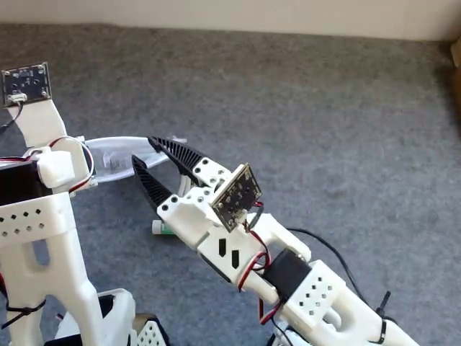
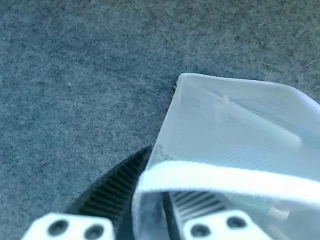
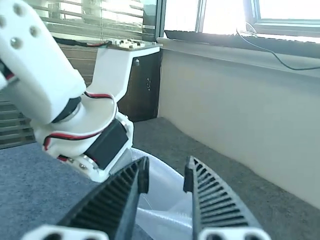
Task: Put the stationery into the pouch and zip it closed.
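Left fingers [image 2: 112, 187] pinch pouch [image 2: 235, 130] rim; I see a pale stick [image 2: 260, 125] inside. Right fingers [image 1: 149, 186] spread by its mouth. One pen [image 1: 160, 228] lies on carpet [image 1: 324, 108], zip looks undone

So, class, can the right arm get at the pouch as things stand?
Probably yes: the right gripper is open, its fingers close by the pouch, with nothing seen between them.

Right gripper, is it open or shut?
Open: the right gripper shows a clear gap between its jaws, near the mesh pouch.
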### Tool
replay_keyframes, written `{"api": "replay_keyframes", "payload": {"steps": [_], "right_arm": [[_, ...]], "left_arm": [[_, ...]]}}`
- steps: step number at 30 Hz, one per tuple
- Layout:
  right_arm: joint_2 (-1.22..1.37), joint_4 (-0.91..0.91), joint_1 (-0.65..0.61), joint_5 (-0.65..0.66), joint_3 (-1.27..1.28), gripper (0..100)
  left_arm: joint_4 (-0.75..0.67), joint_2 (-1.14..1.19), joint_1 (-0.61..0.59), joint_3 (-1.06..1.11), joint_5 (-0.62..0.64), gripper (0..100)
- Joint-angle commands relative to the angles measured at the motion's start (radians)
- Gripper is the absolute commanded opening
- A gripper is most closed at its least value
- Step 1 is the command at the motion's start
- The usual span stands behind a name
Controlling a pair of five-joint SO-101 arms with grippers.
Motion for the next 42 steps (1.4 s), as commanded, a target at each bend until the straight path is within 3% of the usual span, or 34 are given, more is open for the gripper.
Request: {"api": "replay_keyframes", "payload": {"steps": [1, 12, 29, 42], "right_arm": [[-0.062, 0.059, 0.007, -0.003, -0.008, 11.2], [-0.151, 0.266, 0.008, -0.006, 0.001, 11.2], [-0.467, 0.274, 0.008, -0.006, 0.308, 11.2], [-0.627, 0.274, 0.15, -0.008, 0.522, 11.2]], "left_arm": [[-0.015, 0.002, -0.012, 0.01, 0.008, 1], [-0.017, -0.002, -0.012, 0.028, 0.008, 1], [-0.017, -0.002, -0.012, 0.028, 0.008, 1], [-0.017, -0.002, -0.012, 0.03, 0.008, 1]]}}
